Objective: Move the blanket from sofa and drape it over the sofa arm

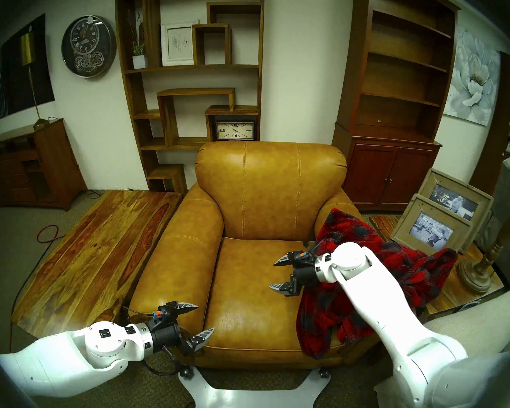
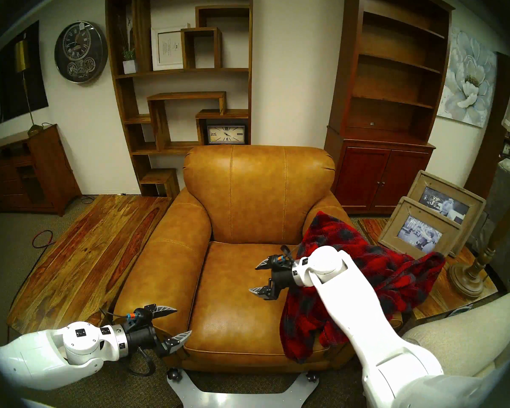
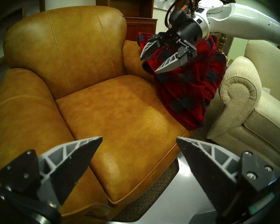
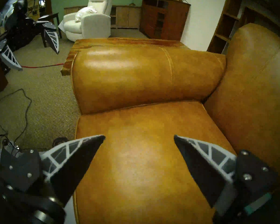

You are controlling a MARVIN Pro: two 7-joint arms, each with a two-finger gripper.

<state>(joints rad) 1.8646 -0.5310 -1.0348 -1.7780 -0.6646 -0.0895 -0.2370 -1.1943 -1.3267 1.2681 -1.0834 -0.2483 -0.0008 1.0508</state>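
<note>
The red-and-black plaid blanket (image 1: 348,233) (image 2: 336,233) (image 3: 184,89) lies bunched over the right sofa arm (image 1: 336,201) of the tan leather sofa (image 1: 248,280) (image 4: 144,154). It hangs down at the seat's right edge and off the outer side. My right gripper (image 1: 272,275) (image 2: 252,279) (image 3: 148,66) (image 4: 139,136) is open and empty above the seat, just left of the blanket; its forearm crosses over the blanket. My left gripper (image 1: 205,317) (image 2: 184,320) (image 3: 139,137) (image 4: 39,62) is open and empty at the seat's front left corner.
A beige fabric seat with a scroll arm (image 1: 468,319) (image 3: 241,89) stands close on the right. A wooden slab table (image 1: 100,245) lies left of the sofa. Framed pictures (image 1: 436,227) and a turned wooden lamp base (image 1: 477,275) stand behind the blanket. My base plate (image 1: 248,392) is in front.
</note>
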